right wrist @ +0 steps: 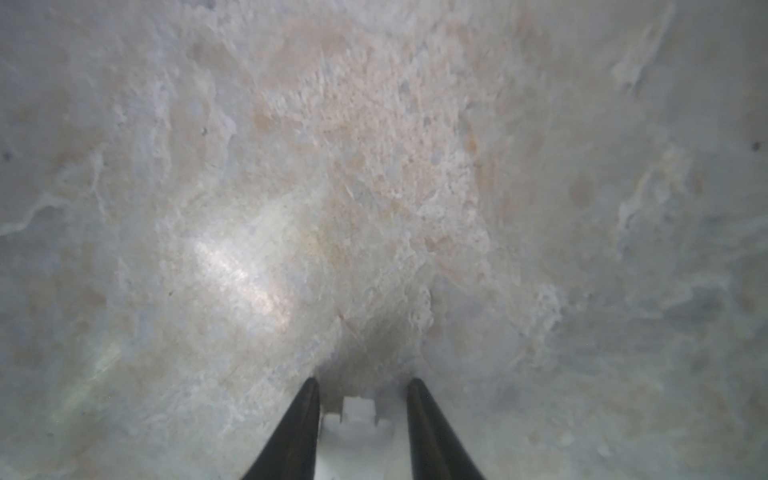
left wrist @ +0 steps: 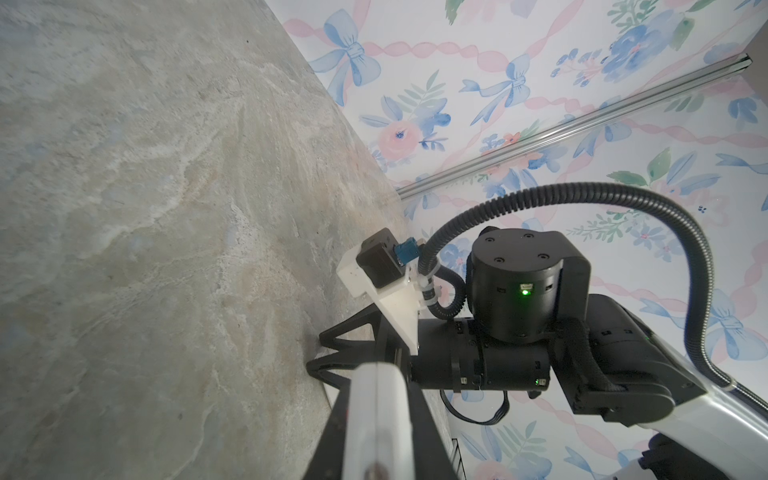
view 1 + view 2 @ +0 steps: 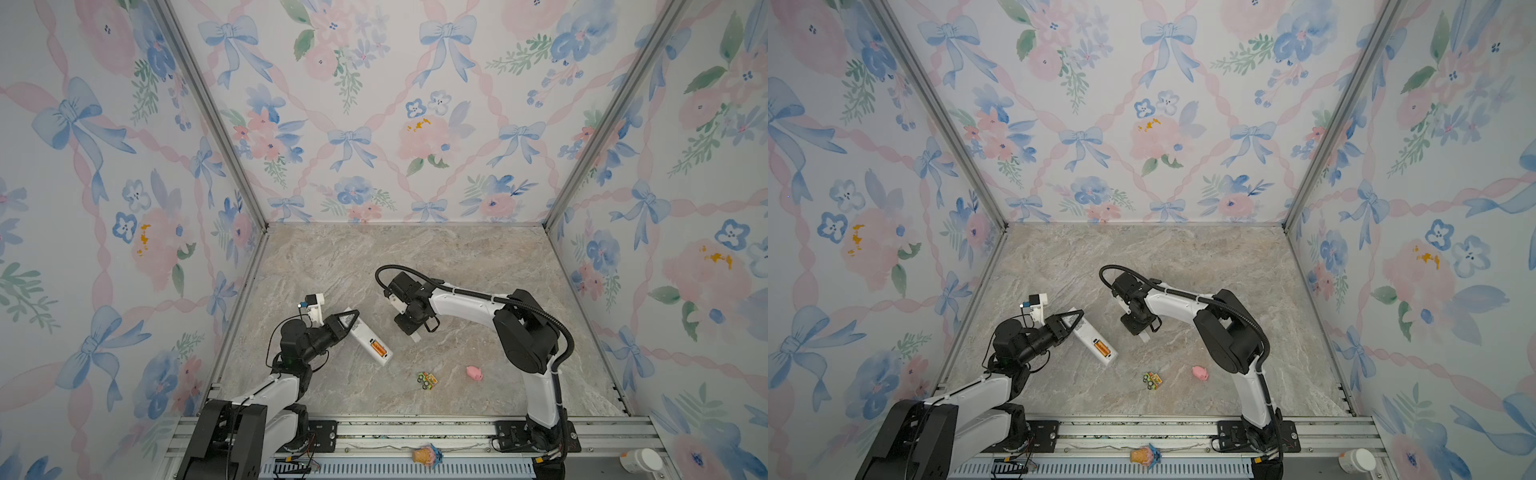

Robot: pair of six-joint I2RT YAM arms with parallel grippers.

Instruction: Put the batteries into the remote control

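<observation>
**Top views.** The remote control (image 3: 365, 336) is held back-up above the table (image 3: 457, 266), left of centre, with its compartment open. The orange batteries (image 3: 377, 347) sit in that compartment. They look like two side by side, but they are too small to be sure. The left gripper (image 3: 348, 318) is clamped tight on the remote's far end. The right gripper (image 3: 410, 329) points straight down, near the remote, over a small white cover (image 3: 416, 338) that lies on the table.

**Left wrist.** The remote's white edge (image 2: 376, 415) runs out between the left fingers (image 2: 419, 419). Beyond it, the right gripper (image 2: 328, 353) has its tips down at the table.

**Right wrist.** The black fingers (image 1: 303, 415) stand narrow and straddle the cover (image 1: 357, 432), whose tab end faces forward. It cannot be told whether they press on it.

**Judgement.** The batteries look loaded, and the step in hand is fetching the cover. The next move calls for a firm pinch and a lift. The cover then has to be carried to the compartment, tab lined up, while the left gripper steadies the remote.
</observation>
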